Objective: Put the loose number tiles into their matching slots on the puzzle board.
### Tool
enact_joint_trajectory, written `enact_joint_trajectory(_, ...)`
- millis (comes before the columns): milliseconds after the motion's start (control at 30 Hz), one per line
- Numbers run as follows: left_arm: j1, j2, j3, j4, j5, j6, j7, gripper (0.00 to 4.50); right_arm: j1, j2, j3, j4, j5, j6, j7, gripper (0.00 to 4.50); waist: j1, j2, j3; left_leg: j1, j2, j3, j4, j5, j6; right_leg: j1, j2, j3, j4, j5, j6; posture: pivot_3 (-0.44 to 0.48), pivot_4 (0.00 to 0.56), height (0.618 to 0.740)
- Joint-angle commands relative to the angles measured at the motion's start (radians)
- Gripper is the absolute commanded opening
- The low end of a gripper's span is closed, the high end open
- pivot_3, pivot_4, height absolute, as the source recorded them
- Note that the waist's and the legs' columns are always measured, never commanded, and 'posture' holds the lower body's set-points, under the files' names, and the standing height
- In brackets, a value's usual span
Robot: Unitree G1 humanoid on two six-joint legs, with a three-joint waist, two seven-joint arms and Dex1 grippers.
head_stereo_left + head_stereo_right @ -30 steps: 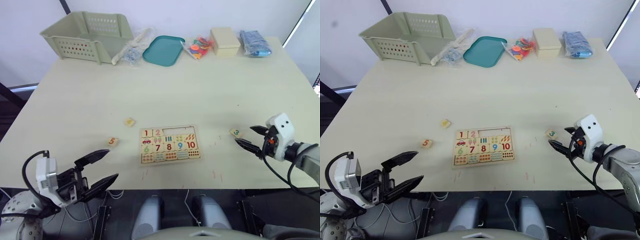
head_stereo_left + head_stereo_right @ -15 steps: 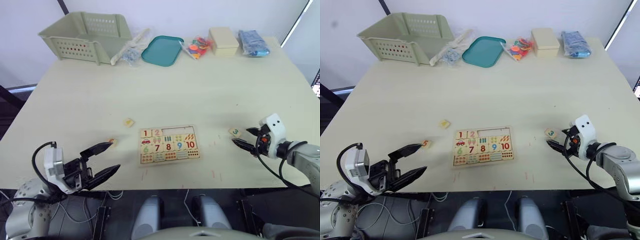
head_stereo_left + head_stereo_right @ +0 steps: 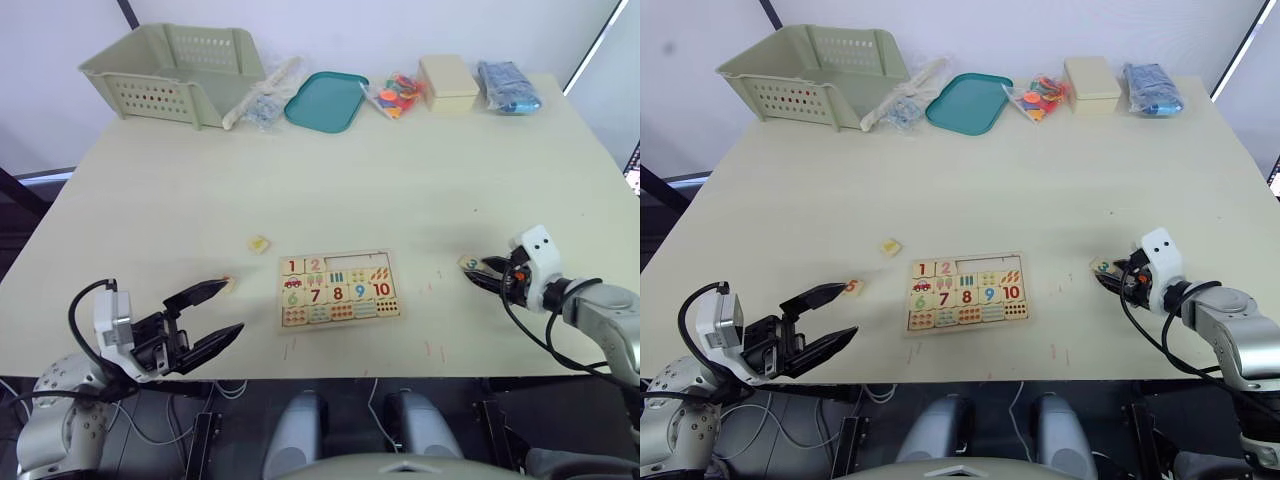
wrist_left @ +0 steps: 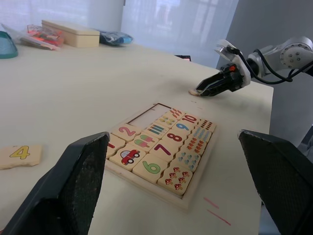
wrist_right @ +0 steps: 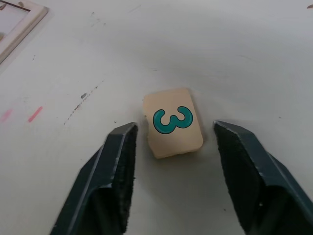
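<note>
While our right gripper [image 5: 173, 142] straddles the 3 tile [image 5: 173, 122] with fingers spread, right of the puzzle board [image 3: 337, 289], our left gripper [image 3: 210, 315] hovers open near the 5 tile [image 3: 852, 287].

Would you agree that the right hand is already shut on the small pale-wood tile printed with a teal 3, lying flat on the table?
Not quite: the right hand is open, not shut. In the right wrist view its fingers straddle the small pale-wood tile printed with a teal 3 with gaps on both sides; the tile does lie flat on the table.
</note>
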Motion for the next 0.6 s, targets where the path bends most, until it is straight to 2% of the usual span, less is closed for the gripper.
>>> enact_joint_trajectory(33,0.008,0.005,0.008,-0.032,-0.009,-0.006,0.002,4.5,0.014,0.0,-0.008,-0.031,-0.01,-0.019,-0.006,2.81,0.0,0.0,0.0,0.0,0.0,0.0,0.0,0.0,0.0,0.0,0.0,0.0,0.0,0.0,0.0,0.0,0.15,0.74)
enact_joint_trajectory(600,0.017,-0.002,0.005,-0.027,-0.007,-0.015,-0.004,4.5,0.033,0.005,0.0,-0.058,-0.036,-0.032,-0.008,2.81,0.001,0.0,0.0,0.0,0.0,0.0,0.0,0.0,0.0,0.0,0.0,0.0,0.0,0.0,0.0,0.0,0.15,0.74)
